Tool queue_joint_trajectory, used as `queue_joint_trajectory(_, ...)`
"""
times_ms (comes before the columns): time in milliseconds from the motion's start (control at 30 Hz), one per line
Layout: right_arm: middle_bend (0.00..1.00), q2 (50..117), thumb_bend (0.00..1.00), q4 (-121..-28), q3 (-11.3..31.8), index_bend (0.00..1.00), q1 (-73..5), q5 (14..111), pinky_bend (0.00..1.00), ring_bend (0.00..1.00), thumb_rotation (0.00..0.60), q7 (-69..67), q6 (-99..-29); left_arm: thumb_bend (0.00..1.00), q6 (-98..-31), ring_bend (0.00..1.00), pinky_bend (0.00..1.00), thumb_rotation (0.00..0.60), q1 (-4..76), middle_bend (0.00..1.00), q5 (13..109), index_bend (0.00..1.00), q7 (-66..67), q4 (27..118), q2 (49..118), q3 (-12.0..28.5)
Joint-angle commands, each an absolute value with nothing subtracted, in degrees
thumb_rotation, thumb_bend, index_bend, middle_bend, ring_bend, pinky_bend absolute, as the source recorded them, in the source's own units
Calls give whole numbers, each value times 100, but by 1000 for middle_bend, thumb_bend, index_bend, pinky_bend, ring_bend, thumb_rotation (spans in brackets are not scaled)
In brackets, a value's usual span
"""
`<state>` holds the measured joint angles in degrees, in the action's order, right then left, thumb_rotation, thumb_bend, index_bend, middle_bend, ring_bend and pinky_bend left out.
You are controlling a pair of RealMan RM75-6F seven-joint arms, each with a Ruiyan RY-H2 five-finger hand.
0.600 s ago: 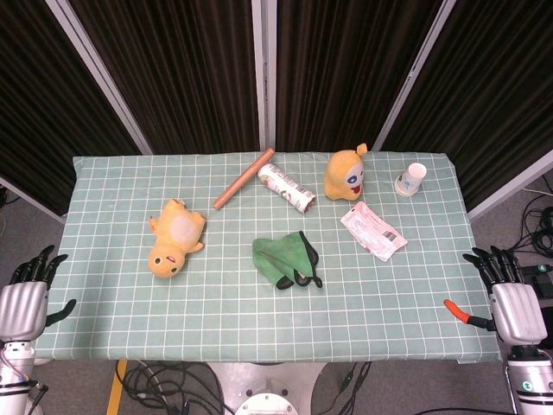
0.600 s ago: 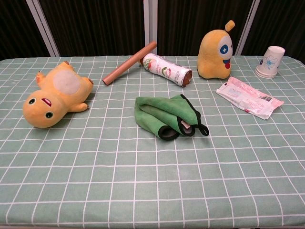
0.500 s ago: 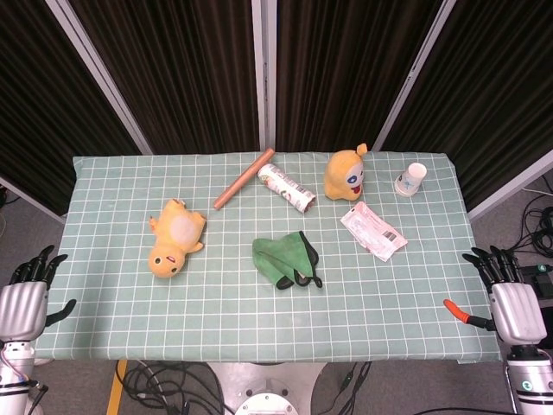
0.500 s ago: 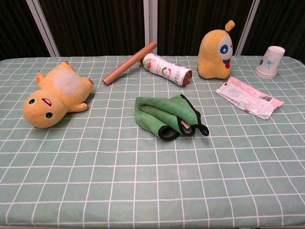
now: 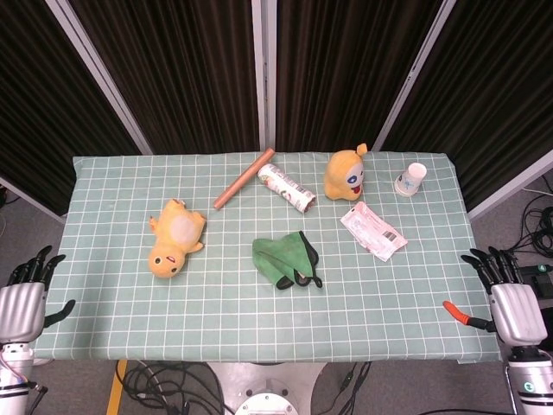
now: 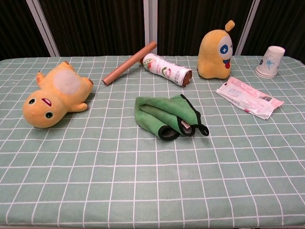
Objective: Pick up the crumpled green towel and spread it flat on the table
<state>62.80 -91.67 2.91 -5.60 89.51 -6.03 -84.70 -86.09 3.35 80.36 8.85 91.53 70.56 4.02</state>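
**Towel waiting mid-table, both hands parked off the corners**

At about eight o'clock, off the table's (image 5: 104, 333) near corner, the left hand (image 5: 22, 307) hangs with fingers loose and apart, grasping nothing. Moving rightward, a yellow plush toy (image 5: 175, 238) lies on its back at nine o'clock of the green towel (image 5: 285, 259), which sits bunched near the centre, its black-edged folds and hanging loop turned toward four o'clock. At the towel's twelve o'clock lie a wooden stick (image 5: 243, 180) and a printed tube (image 5: 287, 188); at two o'clock, a pink packet (image 5: 372, 230). The right hand (image 5: 511, 304) waits at four o'clock, fingers likewise spread and empty.

My advice: reach with the right hand, pinch that exposed black hem, and lift high enough for the folds to drop out before dragging it flat toward the open near side.
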Motion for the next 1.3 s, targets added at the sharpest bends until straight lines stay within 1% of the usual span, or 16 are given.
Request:
queue_joint_trajectory(33, 117, 6249, 101, -9183, 300, 219, -689, 8984, 0, 0, 405, -550, -8298, 241, -8584, 175, 197, 600, 336, 176, 8008, 231, 863, 9154, 7055, 407)
queue_joint_trajectory(133, 117, 6254, 79, -9188, 331, 256, -933, 9035, 0, 0, 407, -464, -7974, 240, -8571, 176, 197, 600, 341, 176, 7995, 231, 850, 9145, 7064, 412)
queue_joint_trajectory(200, 116, 6287, 16, -9228, 370, 277, -1149, 8999, 0, 0, 407, -363, -7648, 240, -8565, 176, 197, 600, 342, 176, 7986, 231, 855, 9128, 7082, 413)
queue_joint_trajectory(267, 116, 6349, 0, -9244, 413, 293, -1373, 8985, 0, 0, 404, -250, -7338, 240, -8549, 176, 197, 600, 343, 176, 7971, 231, 852, 9125, 7094, 411)
queue_joint_trajectory(367, 119, 6557, 0, -9191, 510, 328, -1769, 8896, 0, 0, 410, -100, -6806, 239, -8536, 176, 197, 600, 343, 176, 7951, 231, 848, 9122, 7097, 414)
queue_joint_trajectory(433, 122, 6784, 5, -9089, 594, 349, -2043, 8808, 0, 0, 430, -34, -6470, 239, -8542, 176, 197, 600, 338, 176, 7941, 231, 845, 9122, 7098, 417)
queue_joint_trajectory(600, 123, 7456, 78, -8570, 725, 378, -2710, 8746, 0, 0, 443, -132, -5748, 239, -8547, 175, 197, 600, 328, 176, 7943, 231, 818, 9125, 7090, 413)
queue_joint_trajectory(667, 123, 7750, 87, -8234, 753, 380, -2959, 8794, 0, 0, 446, -128, -5557, 239, -8552, 176, 197, 600, 324, 176, 7944, 231, 807, 9119, 7085, 413)
queue_joint_trajectory(733, 122, 7999, 90, -7900, 766, 381, -3148, 8843, 0, 0, 462, -110, -5439, 239, -8552, 176, 197, 600, 318, 176, 7937, 231, 792, 9118, 7080, 413)
queue_joint_trajectory(800, 122, 8276, 91, -7505, 766, 382, -3341, 8898, 0, 0, 501, -102, -5338, 239, -8548, 176, 197, 600, 313, 176, 7920, 231, 776, 9122, 7071, 417)
queue_joint_trajectory(867, 122, 8497, 85, -7195, 754, 381, -3489, 8934, 0, 0, 517, -138, -5255, 239, -8532, 176, 197, 600, 315, 176, 7902, 231, 760, 9130, 7065, 423)
queue_joint_trajectory(1000, 122, 9023, 10, -6536, 711, 380, -3770, 9039, 0, 0, 540, -392, -5198, 239, -8473, 176, 197, 600, 326, 176, 7870, 231, 721, 9166, 7042, 421)
queue_joint_trajectory(1067, 122, 9287, 0, -6227, 680, 380, -3881, 9112, 0, 0, 556, -545, -5243, 238, -8461, 175, 197, 600, 327, 176, 7864, 231, 718, 9180, 7028, 419)
queue_joint_trajectory(1300, 123, 9915, 0, -5434, 541, 379, -4199, 9355, 0, 0, 565, -853, -5405, 238, -8436, 176, 197, 600, 330, 176, 7824, 231, 689, 9209, 6996, 434)
